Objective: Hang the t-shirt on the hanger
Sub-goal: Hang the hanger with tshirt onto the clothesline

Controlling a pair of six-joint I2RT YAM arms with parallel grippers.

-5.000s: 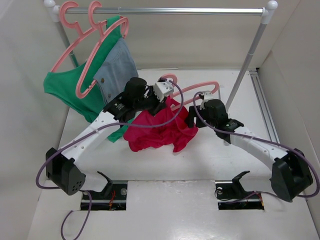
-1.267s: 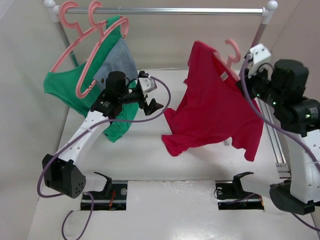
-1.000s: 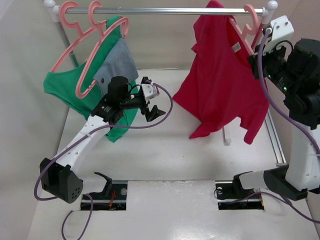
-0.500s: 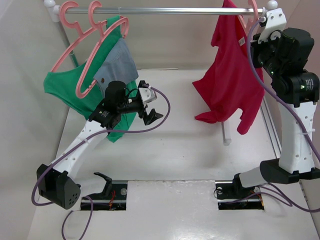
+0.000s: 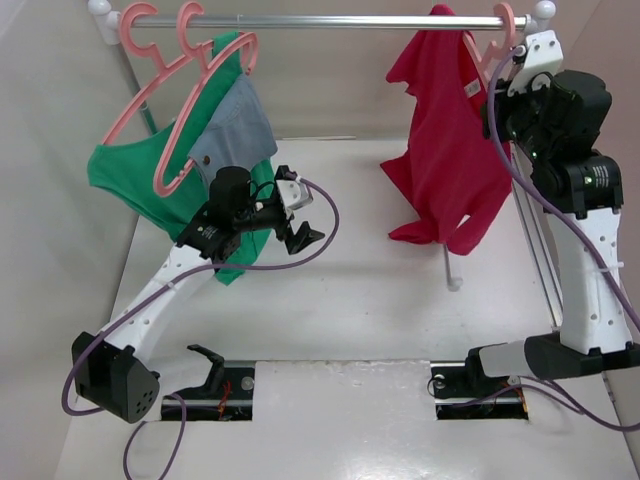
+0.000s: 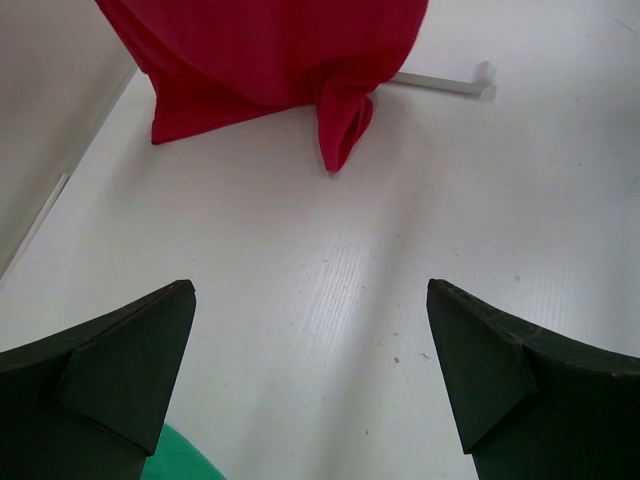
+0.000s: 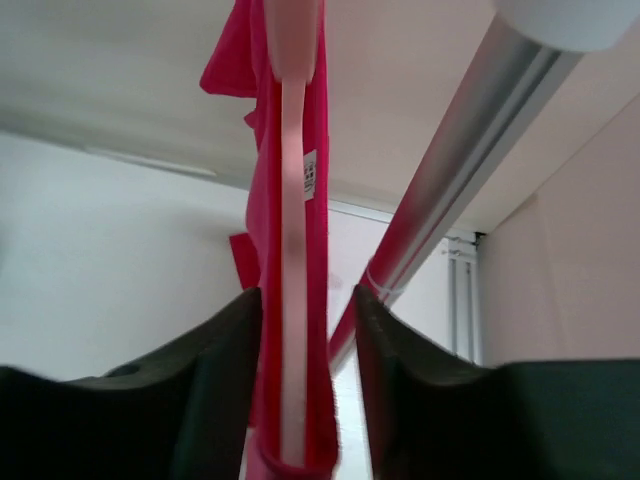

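The t-shirt (image 5: 440, 150) hangs in the air at the right end of the clothes rail (image 5: 330, 20), draped over the pink hanger (image 5: 506, 20). Its hem dangles above the table (image 5: 370, 300), not lying on it. The hanger's hook is up at the level of the rail; whether it bears on the rail I cannot tell from the overhead view.

The right gripper (image 5: 503, 80) is the arm in charge. In the right wrist view its jaws are opening around the hanger (image 7: 292, 200) and the red cloth (image 7: 262, 215) wrapped around it, one finger on each side. From there the hanger is seen edge-on, its long axis running straight up and away from the jaws. The rail (image 7: 450, 180) slants past just to its right — close beside, apparently not touching.

So the next move, as I judge it, is to back the right gripper away from the hanger: the jaws are already letting go.

The left gripper (image 5: 300, 225) is well apart, low over the table beside the green garment (image 5: 130, 180) and the denim piece (image 5: 235, 125). Its jaws are spread wide and empty, with the shirt's hem (image 6: 270, 50) ahead of them — too far to help.
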